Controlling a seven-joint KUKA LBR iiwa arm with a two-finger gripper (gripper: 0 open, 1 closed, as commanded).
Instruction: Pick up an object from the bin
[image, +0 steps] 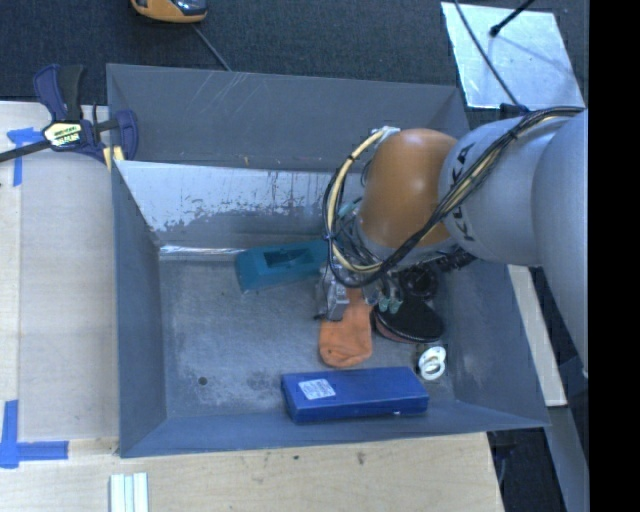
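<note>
Because the arm (520, 200) leans in from the right, its hand (335, 297) hangs low over the middle of the bin (140, 300), right at the upper end of a soft orange lump (346, 342); that lump is my guess for the pick, lying open on the floor. Clenched or released, I cannot tell. A blue box (355, 393) lies just in front, a teal block (280, 265) behind, near the back wall.

two boxes (355, 393) (280, 266) (blue, teal), three small things (345, 340) (412, 322) (432, 363)

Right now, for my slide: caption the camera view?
Gripper low beside an orange lump, between a teal block and a blue box.
</note>
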